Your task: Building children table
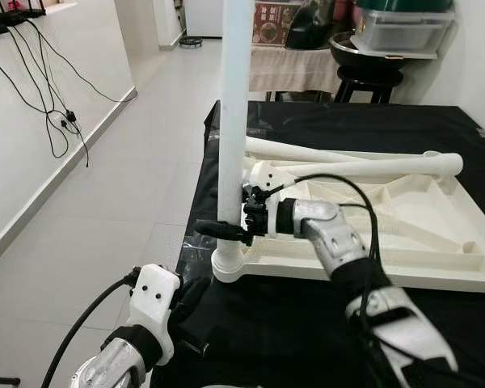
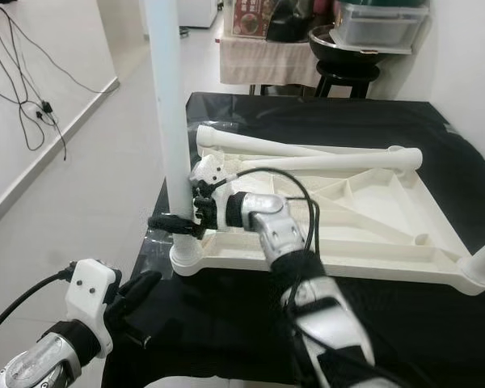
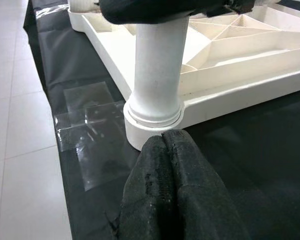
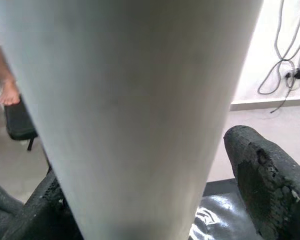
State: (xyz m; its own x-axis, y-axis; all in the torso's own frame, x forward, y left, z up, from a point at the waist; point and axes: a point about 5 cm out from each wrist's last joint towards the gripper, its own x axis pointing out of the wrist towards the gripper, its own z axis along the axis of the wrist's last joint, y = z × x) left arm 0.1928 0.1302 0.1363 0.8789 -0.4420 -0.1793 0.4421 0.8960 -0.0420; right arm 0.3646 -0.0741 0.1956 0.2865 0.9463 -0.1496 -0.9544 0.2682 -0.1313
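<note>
My right gripper (image 1: 226, 230) is open around the upright table leg (image 1: 233, 121), low down, one black finger on each side of the white tube — its top is cut off by the frame. The leg stands in the near-left corner socket (image 1: 228, 265) of the upturned white tabletop (image 1: 404, 234), which lies ribbed side up on the black-covered work surface (image 1: 291, 323). Two more legs (image 1: 364, 166) lie loose across the far part of the tabletop. My left gripper (image 3: 165, 195) hovers near the socket, its fingers pressed together on nothing. A patch of clear tape (image 3: 90, 135) shines on the cover's edge. In the right wrist view, a person's bare foot (image 4: 9, 92) shows at the edge, beside the leg.
</note>
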